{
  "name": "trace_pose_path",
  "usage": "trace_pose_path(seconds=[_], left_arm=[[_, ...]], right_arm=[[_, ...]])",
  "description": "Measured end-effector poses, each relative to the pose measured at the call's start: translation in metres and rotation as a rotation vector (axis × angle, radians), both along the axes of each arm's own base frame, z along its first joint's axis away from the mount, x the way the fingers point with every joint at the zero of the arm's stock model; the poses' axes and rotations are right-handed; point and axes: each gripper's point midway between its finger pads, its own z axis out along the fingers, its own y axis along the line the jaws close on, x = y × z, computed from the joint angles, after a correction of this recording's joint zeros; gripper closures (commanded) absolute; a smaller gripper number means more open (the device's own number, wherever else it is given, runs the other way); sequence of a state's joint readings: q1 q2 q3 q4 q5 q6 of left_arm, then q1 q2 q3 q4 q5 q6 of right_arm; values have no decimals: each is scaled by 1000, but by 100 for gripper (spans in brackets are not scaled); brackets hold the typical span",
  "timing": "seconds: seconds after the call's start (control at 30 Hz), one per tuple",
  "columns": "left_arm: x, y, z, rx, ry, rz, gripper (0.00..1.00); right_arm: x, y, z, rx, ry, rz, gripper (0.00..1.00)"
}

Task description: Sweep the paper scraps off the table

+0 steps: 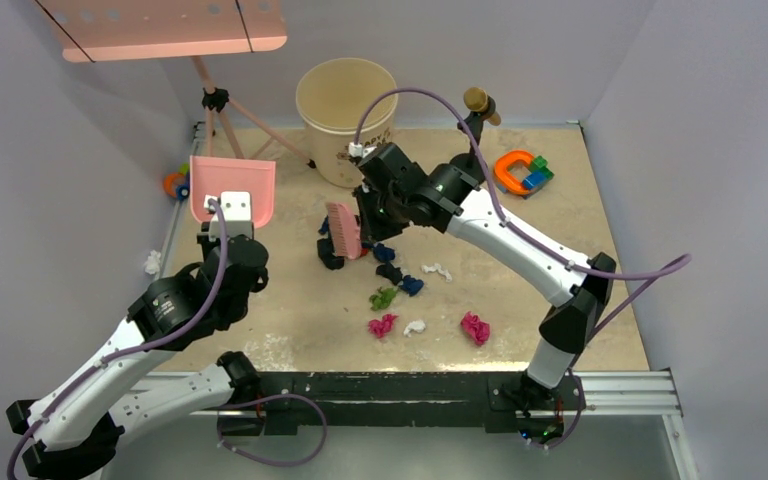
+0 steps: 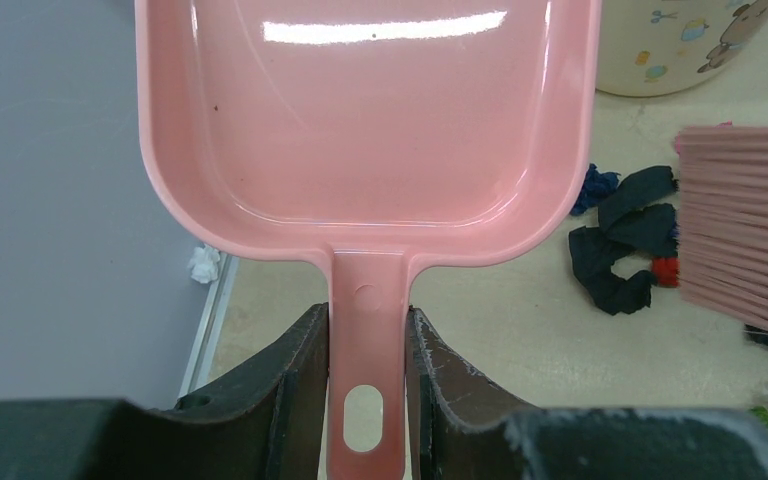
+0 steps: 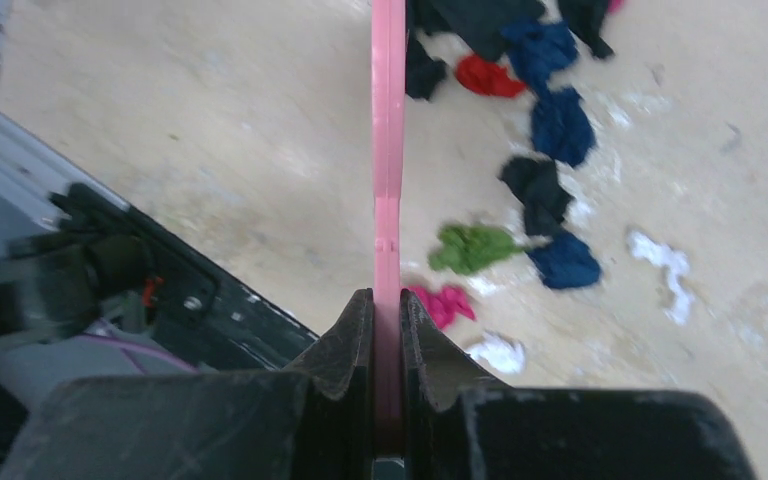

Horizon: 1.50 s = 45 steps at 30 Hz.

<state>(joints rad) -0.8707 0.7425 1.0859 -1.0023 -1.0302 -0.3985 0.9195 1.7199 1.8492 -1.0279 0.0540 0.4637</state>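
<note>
My left gripper (image 1: 233,222) is shut on the handle of a pink dustpan (image 1: 232,185), which it holds at the table's (image 1: 290,300) left side; the handle sits between both fingers in the left wrist view (image 2: 367,350). My right gripper (image 1: 368,207) is shut on the handle of a pink brush (image 1: 343,230), seen edge-on in the right wrist view (image 3: 388,150). Its bristles stand by a black scrap (image 1: 330,255). Paper scraps lie to its right: blue (image 3: 560,125), red (image 3: 488,77), black (image 3: 537,190), green (image 1: 383,297), magenta (image 1: 382,325), white (image 1: 415,327), and another magenta (image 1: 475,328).
A cream bucket (image 1: 345,110) stands at the back, behind the right gripper. Orange-blue-green toy blocks (image 1: 522,172) lie at the back right. A tripod (image 1: 220,110) stands at the back left. A white wad (image 1: 153,262) lies outside the table's left frame.
</note>
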Motion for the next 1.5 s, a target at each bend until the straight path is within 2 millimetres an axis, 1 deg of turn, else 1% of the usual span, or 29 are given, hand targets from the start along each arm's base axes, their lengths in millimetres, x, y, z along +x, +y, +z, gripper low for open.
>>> trace_pose_path(seconds=[0.1,0.2,0.3,0.4,0.43,0.47,0.5,0.57,0.6,0.67,0.73,0.77,0.8,0.87,0.93,0.97,1.03,1.07,1.1,1.17,1.2,1.3,1.37,1.43,1.5], left_arm=[[0,0,0,1,1,0,100],[0,0,-1,4,3,0,100],[1,-1,-2,7,6,0,100],[1,-1,-3,9,7,1,100],[1,-1,-3,10,7,1,100],[1,-1,-3,9,7,1,100],[1,-1,-4,9,7,1,100],[1,-2,-5,11,8,0,100],[2,-2,-5,11,9,-1,100],[2,-2,-6,11,9,-2,100],[2,-3,-6,9,9,-4,100],[2,-3,-6,8,9,-5,100],[2,-3,-6,8,10,-5,100],[2,-3,-6,8,10,-6,100],[2,-4,-6,9,11,-10,100],[2,-4,-6,10,12,-12,100],[2,-4,-6,13,13,-17,100],[2,-5,-6,13,14,-19,100],[2,-5,-6,13,16,-22,100],[2,-6,-7,12,17,-26,100],[3,-7,-7,11,18,-30,100],[3,-9,-7,7,18,-34,100],[4,-10,-8,6,21,-38,100],[5,-14,-10,5,29,-49,100],[7,-18,-13,5,42,-65,100]], right_arm=[[13,20,12,104,-14,-9,100],[36,39,20,242,-12,-52,100],[60,53,17,384,21,-90,100],[83,72,5,480,108,-110,100],[95,82,-4,513,145,-116,100],[102,90,-12,532,169,-121,100],[111,97,-25,548,200,-132,100],[121,108,-58,551,275,-168,100],[123,110,-77,540,317,-192,100],[127,110,-113,506,396,-256,100],[127,104,-140,472,459,-314,100],[126,99,-150,454,489,-345,100],[125,92,-157,438,513,-372,100],[127,78,-157,415,531,-420,100],[130,52,-148,363,517,-494,100],[131,36,-140,330,498,-537,100],[130,11,-127,278,467,-600,100],[127,-8,-120,236,439,-638,100],[123,-21,-116,206,425,-661,100],[109,-51,-112,137,403,-697,100],[102,-62,-111,112,398,-701,100],[83,-81,-108,79,373,-676,100],[72,-88,-99,80,345,-644,100],[70,-90,-82,111,292,-606,100],[74,-88,-59,163,222,-568,100]])
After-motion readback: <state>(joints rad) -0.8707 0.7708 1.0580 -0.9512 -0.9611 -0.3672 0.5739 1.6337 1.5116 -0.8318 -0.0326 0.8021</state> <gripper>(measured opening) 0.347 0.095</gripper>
